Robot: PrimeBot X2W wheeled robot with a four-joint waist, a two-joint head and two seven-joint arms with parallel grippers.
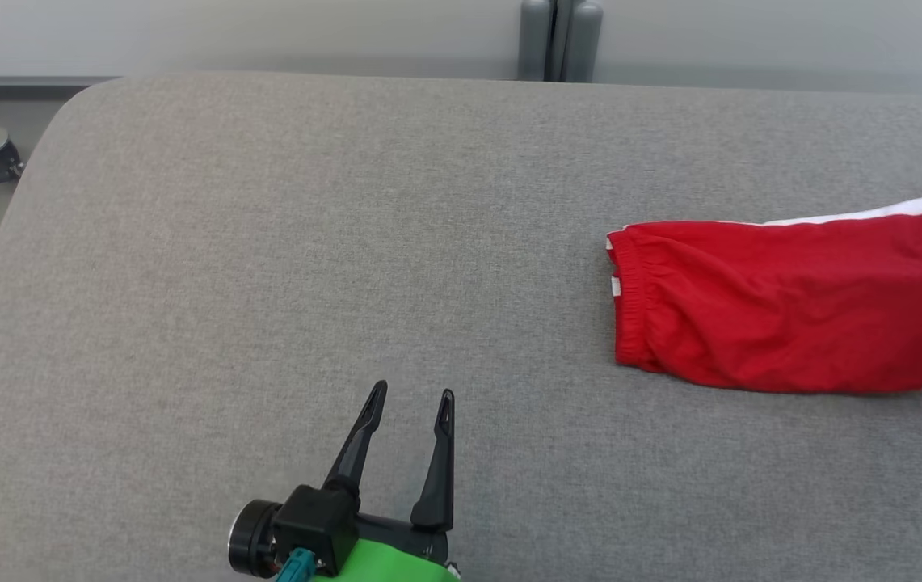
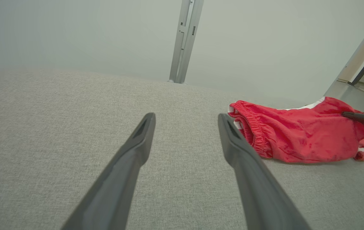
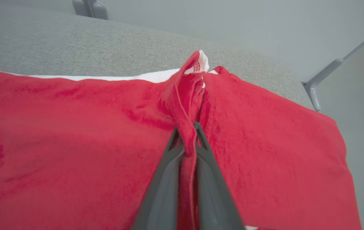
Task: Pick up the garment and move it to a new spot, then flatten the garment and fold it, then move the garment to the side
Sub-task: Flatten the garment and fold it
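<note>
The garment point(image 1: 784, 307) is a pair of red shorts with white side stripes, lying on the grey padded table point(image 1: 347, 242) at the right of the head view, elastic waistband toward the middle. My right gripper point(image 3: 186, 129) is shut on a pinched ridge of the red fabric near the middle of the garment point(image 3: 73, 134); one of its dark fingers point(image 2: 362, 117) reaches onto the garment point(image 2: 296, 137) in the left wrist view. My left gripper point(image 1: 414, 396) stands open over bare table at the lower middle, well left of the shorts, nothing between its fingers point(image 2: 137, 150).
The table's rounded far-left corner point(image 1: 81, 97) drops off to the floor. A grey post point(image 1: 559, 39) stands behind the far edge. A grey bracket point(image 3: 320, 86) stands beyond the table's right side. Wide bare fabric stretches left of the shorts.
</note>
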